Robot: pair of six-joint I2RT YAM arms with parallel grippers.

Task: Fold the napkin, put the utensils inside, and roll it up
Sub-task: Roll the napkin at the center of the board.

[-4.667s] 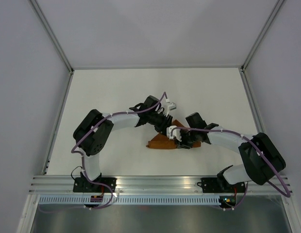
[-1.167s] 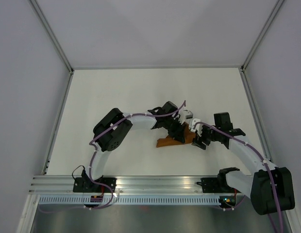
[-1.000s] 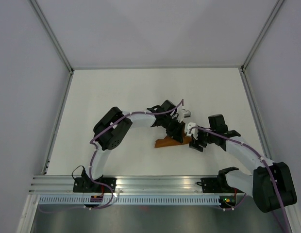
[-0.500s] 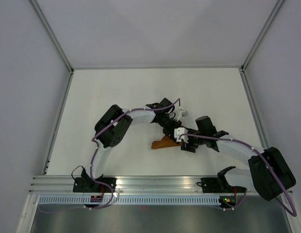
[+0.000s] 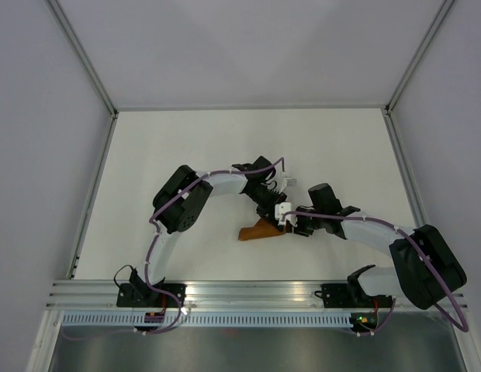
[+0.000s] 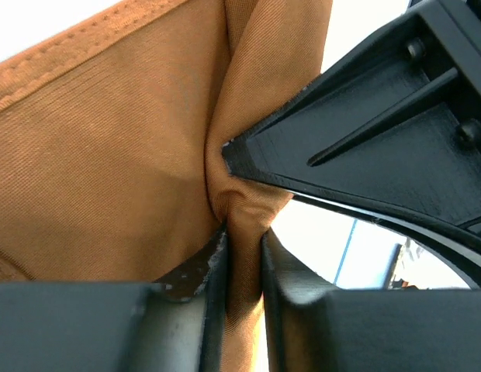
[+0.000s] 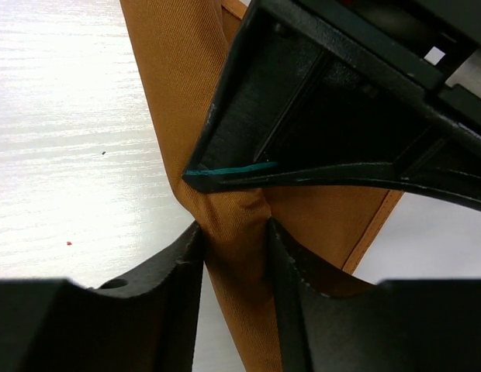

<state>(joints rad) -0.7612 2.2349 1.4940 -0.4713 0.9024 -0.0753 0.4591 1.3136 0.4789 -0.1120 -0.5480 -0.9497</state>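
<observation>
The rust-orange napkin [image 5: 254, 232] lies as a small folded bundle on the white table, between both arms. In the left wrist view my left gripper [image 6: 242, 236] is shut on a bunched fold of the napkin [image 6: 109, 155]. The right gripper's black finger [image 6: 365, 139] presses in from above right. In the right wrist view my right gripper [image 7: 233, 232] squeezes a fold of the napkin [image 7: 171, 70] from both sides, just below the left gripper's fingers [image 7: 341, 101]. A thin teal-green line [image 7: 229, 168] runs along a finger edge; I cannot tell if it is one of the utensils.
The white table [image 5: 171, 155] is bounded by metal rails at the left, right and back. The two arms cross close together over the napkin, with the left gripper [image 5: 273, 209] and right gripper [image 5: 291, 222] nearly touching.
My right arm has stayed at the napkin and its jaws have closed onto the fold. The left gripper has come down and closed on the bundle.
</observation>
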